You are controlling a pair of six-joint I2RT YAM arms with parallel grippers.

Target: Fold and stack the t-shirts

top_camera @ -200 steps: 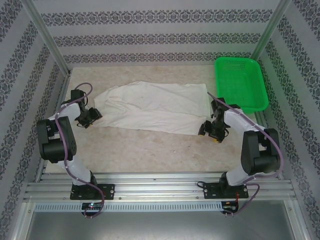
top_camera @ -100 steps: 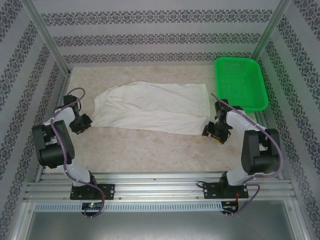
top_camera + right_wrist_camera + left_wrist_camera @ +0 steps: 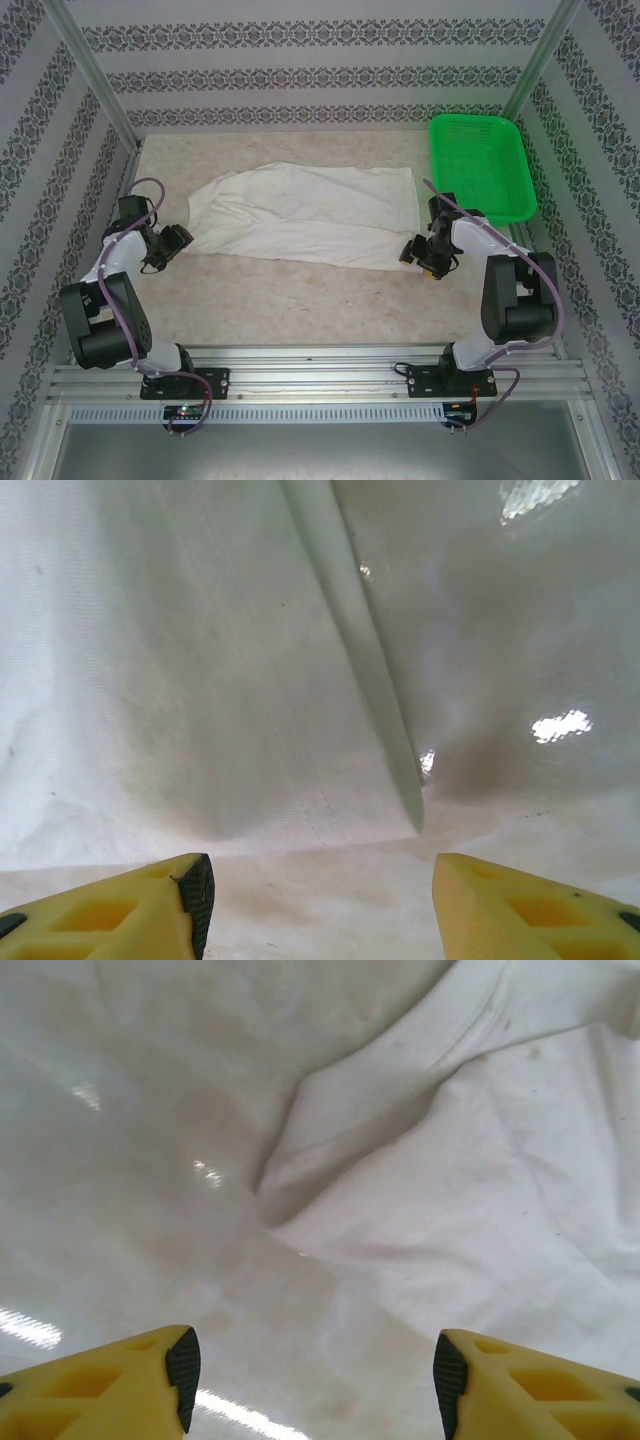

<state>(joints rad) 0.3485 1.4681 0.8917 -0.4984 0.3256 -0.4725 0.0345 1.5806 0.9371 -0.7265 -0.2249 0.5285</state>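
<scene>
One white t-shirt [image 3: 305, 215] lies spread and folded lengthwise across the middle of the table, left end rumpled. In the left wrist view its creased corner [image 3: 450, 1160] lies ahead of my left gripper [image 3: 310, 1380], which is open with nothing between its yellow fingers [image 3: 130, 1385]. From above, the left gripper [image 3: 172, 243] hovers just left of the shirt's left end. My right gripper [image 3: 418, 251] sits at the shirt's lower right corner. The right wrist view has the right gripper [image 3: 320, 905] open over bare table, the shirt's hem [image 3: 250, 730] just ahead of it.
A green plastic mesh basket [image 3: 482, 165] stands at the back right of the table, close to the right arm. Patterned walls and metal posts enclose the table. Bare tabletop [image 3: 300, 295] stretches between the shirt and the arm bases.
The left arm shifted only slightly by the left end of the shirt and its gripper, already part open, has opened a little more. The right gripper stayed by the shirt's lower right corner, shifting only slightly.
</scene>
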